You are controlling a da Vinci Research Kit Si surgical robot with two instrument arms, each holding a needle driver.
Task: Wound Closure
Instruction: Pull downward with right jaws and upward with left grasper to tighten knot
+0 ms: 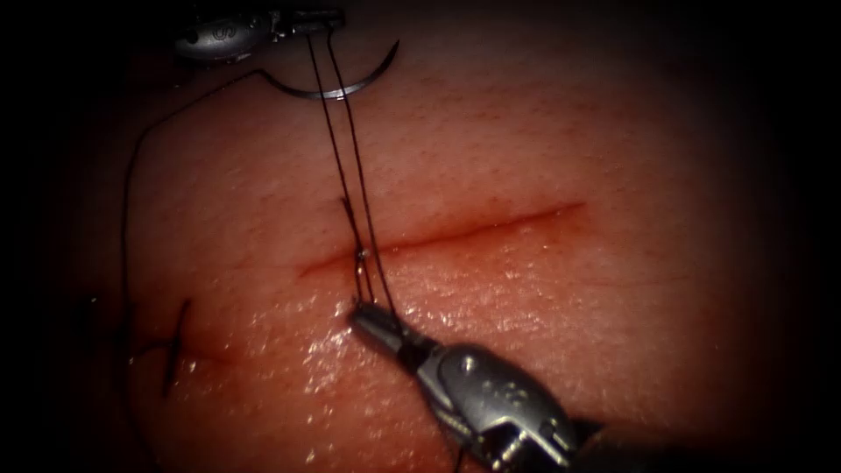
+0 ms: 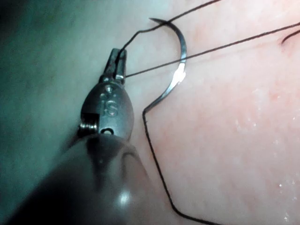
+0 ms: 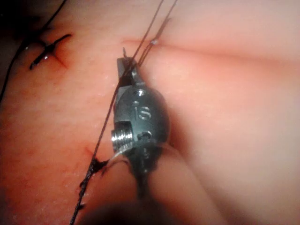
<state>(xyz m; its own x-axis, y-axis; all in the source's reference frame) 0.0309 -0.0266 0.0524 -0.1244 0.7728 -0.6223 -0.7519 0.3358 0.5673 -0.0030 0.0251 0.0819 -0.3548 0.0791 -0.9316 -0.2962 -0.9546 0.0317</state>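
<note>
The curved needle [image 1: 337, 83] lies free on the tissue [image 1: 543, 131] beyond the left end of the cut [image 1: 491, 226], held by neither tool and not in the tissue. My left tool [image 1: 320, 17] is shut on the thread [image 1: 346, 140], whose two strands run down to a small knot [image 1: 361, 254] at the cut. Just in front of the cut, my right tool [image 1: 363, 315] is shut on the thread. The left wrist view shows the left tool [image 2: 116, 58] gripping thread beside the needle [image 2: 180, 61]. In the right wrist view the strands run alongside the right tool [image 3: 124, 63].
A finished stitch [image 1: 175, 346] with dark cut ends sits at the far left, also in the right wrist view as the stitch [image 3: 47, 51]. A long loop of thread [image 1: 127, 201] trails from the needle's tail down the left. Wet red fluid [image 1: 289, 342] glistens in front of the cut.
</note>
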